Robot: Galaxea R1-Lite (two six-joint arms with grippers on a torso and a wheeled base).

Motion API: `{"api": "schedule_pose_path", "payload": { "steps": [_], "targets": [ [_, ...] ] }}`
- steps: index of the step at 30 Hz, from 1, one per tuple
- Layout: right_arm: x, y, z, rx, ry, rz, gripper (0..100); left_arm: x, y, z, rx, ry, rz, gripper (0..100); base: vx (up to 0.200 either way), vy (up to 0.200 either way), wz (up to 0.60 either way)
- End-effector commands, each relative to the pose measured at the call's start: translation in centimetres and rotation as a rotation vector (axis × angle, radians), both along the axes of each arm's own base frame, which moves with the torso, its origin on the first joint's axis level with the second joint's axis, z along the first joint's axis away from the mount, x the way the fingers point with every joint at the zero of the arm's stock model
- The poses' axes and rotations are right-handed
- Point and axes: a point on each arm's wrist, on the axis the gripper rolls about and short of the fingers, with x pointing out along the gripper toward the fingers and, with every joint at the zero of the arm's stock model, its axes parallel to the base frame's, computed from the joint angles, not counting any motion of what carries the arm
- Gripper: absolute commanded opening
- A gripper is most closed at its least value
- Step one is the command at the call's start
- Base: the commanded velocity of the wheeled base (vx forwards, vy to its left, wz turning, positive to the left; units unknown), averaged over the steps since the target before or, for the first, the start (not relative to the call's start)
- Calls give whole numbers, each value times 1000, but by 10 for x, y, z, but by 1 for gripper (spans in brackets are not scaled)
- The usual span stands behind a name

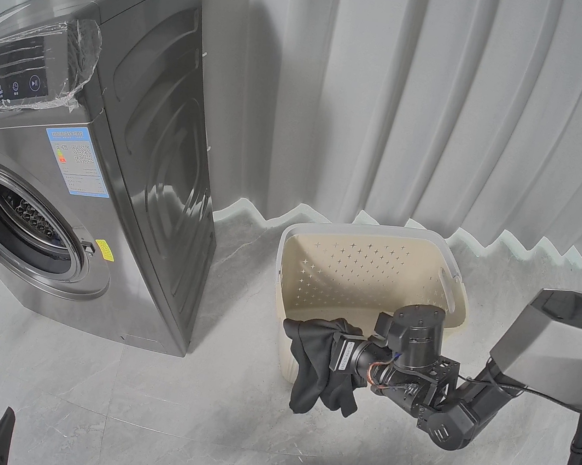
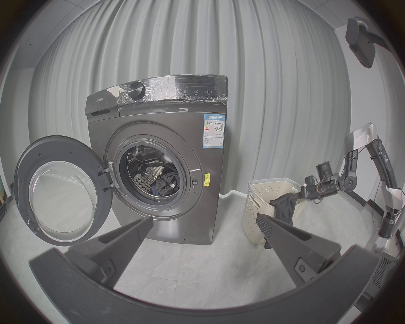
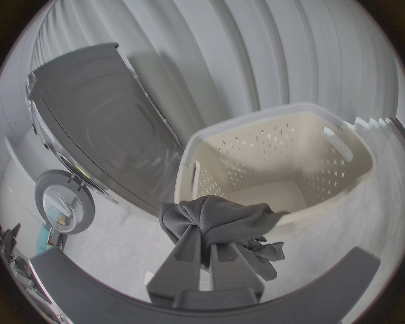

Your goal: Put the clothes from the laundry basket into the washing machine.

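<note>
Fingers of the right gripper (image 3: 204,230) are pressed together on a dark grey, mesh-textured fabric garment (image 3: 219,215), with a bunched fold rising above the tips and loose ends trailing below them. In the head view the garment (image 1: 314,372) hangs at the near corner of the cream, perforated plastic laundry basket (image 1: 371,269), on the side toward the washing machine, and its folds drop in front of the basket's outer wall. Whether the cloth touches the rim cannot be told. The right arm comes in from the robot's right, low over the basket's near edge.

The left gripper (image 2: 203,218) sits low at the robot's left, well apart from the basket, its fingers spread wide with nothing between them, pointing toward the grey metal front-loading washing machine (image 2: 168,126). The machine's round, glass-centred door (image 2: 63,190) is swung fully open to one side, and dark clothes (image 2: 162,182) lie inside the drum. The basket stands on the pale marbled tile floor (image 1: 174,406) just beside the machine, and a white pleated curtain (image 1: 433,85) hangs behind both.
</note>
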Motion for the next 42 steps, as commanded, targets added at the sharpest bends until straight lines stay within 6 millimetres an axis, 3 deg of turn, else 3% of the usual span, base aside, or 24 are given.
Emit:
{"api": "schedule_pose_path", "payload": {
  "steps": [1,7,8,9,14,20,24,34,42],
  "targets": [
    [-17,-9,43,77,-111,8,0,0,0,-4,-1,-1,0,100,0,0,0],
    [-33,-20,77,155,-224,11,0,0,0,-4,-1,-1,0,100,0,0,0],
    [-42,-26,92,174,-265,15,0,0,0,-4,0,-1,0,100,0,0,0],
    [-42,-26,92,174,-265,15,0,0,0,-4,0,-1,0,100,0,0,0],
    [-80,-39,138,244,-372,68,0,0,0,-4,0,-1,0,100,0,0,0],
    [-102,-50,167,252,-487,94,0,0,0,-4,0,-1,0,100,0,0,0],
    [-114,-60,172,195,-537,83,0,0,0,-4,0,-1,0,100,0,0,0],
    [-111,-68,172,139,-539,-8,0,0,0,-4,2,-1,-2,100,0,0,0],
    [-113,-70,166,124,-524,-7,0,0,0,-5,-1,0,-2,100,-200,0,0]
  ]
}}
